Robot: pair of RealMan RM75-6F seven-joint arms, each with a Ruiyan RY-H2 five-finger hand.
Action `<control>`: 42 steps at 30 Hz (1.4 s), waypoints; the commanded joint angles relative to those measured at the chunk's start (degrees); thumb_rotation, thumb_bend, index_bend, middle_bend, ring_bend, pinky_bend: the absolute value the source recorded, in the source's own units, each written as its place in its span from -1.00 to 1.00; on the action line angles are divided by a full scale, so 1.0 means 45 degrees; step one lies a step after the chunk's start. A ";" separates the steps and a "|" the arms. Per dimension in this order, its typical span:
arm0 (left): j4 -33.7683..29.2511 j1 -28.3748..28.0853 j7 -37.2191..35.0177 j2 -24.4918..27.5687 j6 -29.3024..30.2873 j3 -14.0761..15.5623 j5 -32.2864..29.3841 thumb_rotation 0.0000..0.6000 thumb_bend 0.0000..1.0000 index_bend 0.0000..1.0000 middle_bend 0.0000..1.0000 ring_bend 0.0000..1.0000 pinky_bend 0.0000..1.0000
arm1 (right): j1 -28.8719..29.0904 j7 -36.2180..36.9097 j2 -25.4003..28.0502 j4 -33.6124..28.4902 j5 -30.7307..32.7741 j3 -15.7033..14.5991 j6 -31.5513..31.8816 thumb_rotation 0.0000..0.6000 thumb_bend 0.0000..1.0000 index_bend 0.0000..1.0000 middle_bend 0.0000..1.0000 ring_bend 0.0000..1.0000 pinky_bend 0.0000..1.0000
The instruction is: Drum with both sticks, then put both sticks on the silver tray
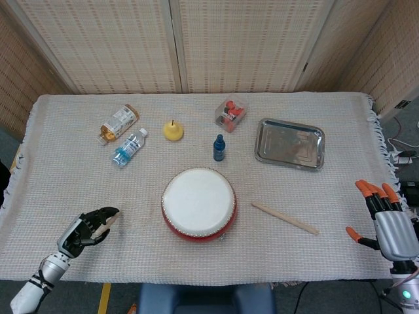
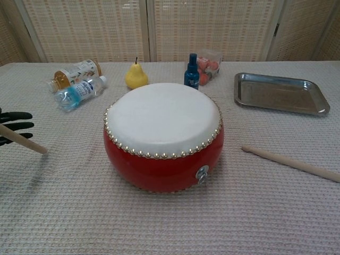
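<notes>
**Left robot hand grips one stick; the other lies beside the drum**

The left robot hand (image 1: 88, 227) sits at the near left of the tabletop (image 1: 65, 176), its dark fingers (image 2: 16, 126) wrapped around a drumstick (image 2: 24, 140). In the chest view the stick's tip points toward the red drum (image 1: 198, 203) but stays well apart from it, raised off the cloth.

The right robot hand (image 1: 391, 222) hangs off the right edge of the tabletop, released, its orange-tipped fingers spread and holding nothing.

The second drumstick (image 1: 285, 218) lies flat on the cloth just right of the drum, slanting toward the near right corner. The silver tray (image 1: 289, 144) sits behind it, apart from it.

Along the far side are a lying jar (image 1: 118, 122), a water bottle (image 1: 129, 147) on its side, a yellow pear (image 1: 173, 130), a small blue bottle (image 1: 219, 148) and a clear box of red items (image 1: 231, 112).
</notes>
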 commanded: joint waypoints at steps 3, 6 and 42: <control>0.2102 -0.0832 -0.7397 0.0672 0.1002 0.0885 0.1455 1.00 -0.18 0.20 -0.43 -0.70 -0.77 | -0.0007 -0.0017 -0.0027 -0.0009 0.0017 -0.0017 -0.0014 1.00 -0.66 -0.85 -0.86 -1.00 -0.90; 0.2706 -0.1113 -0.8346 0.0565 0.0874 0.1114 0.1600 1.00 -0.18 0.20 -0.43 -0.71 -0.77 | -0.0017 -0.0049 -0.0023 -0.0030 0.0034 -0.0023 -0.0014 1.00 -0.66 -0.85 -0.86 -1.00 -0.90; 0.4279 -0.2381 -0.9650 -0.0663 -0.1861 0.1827 -0.0587 1.00 -0.18 -0.04 -0.30 -0.46 -0.52 | -0.0164 -0.0095 0.0048 -0.0132 0.0015 -0.0061 0.0147 1.00 -0.66 -0.85 -0.86 -1.00 -0.90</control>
